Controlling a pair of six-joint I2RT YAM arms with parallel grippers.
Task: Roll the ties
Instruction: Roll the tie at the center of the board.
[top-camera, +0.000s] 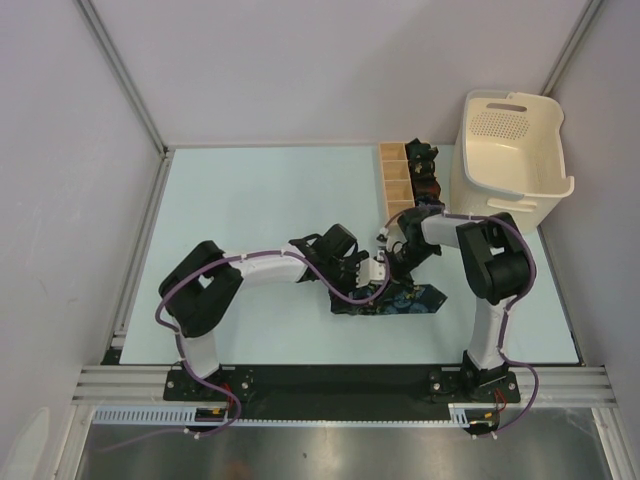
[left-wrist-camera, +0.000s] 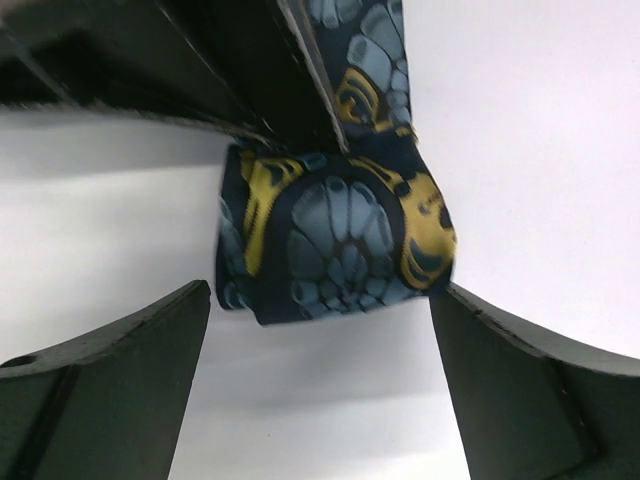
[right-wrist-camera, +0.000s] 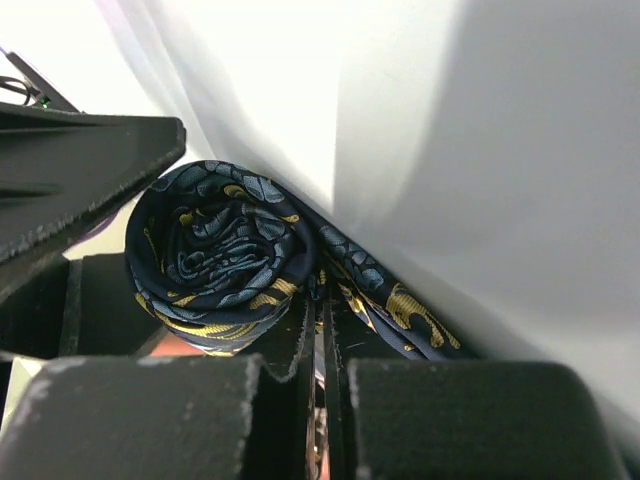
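Note:
The navy floral tie (top-camera: 392, 299) lies on the table in front of both arms, its pointed end to the right. Part of it is wound into a coil (right-wrist-camera: 215, 258), which also shows in the left wrist view (left-wrist-camera: 330, 235). My right gripper (right-wrist-camera: 325, 300) is shut on the tie's fabric right beside the coil, jaws nearly touching; it also shows in the top view (top-camera: 397, 258). My left gripper (left-wrist-camera: 320, 300) is open, its fingers (left-wrist-camera: 120, 370) on either side just short of the coil, and meets the right one from the left (top-camera: 372, 270). Small dark rolled ties (top-camera: 424, 166) sit in the wooden box.
The tan wooden divided box (top-camera: 395, 182) stands behind the grippers. The cream plastic basket (top-camera: 510, 150) stands at the back right. The right arm's upright link (top-camera: 490, 260) is just right of the tie. White walls enclose the table.

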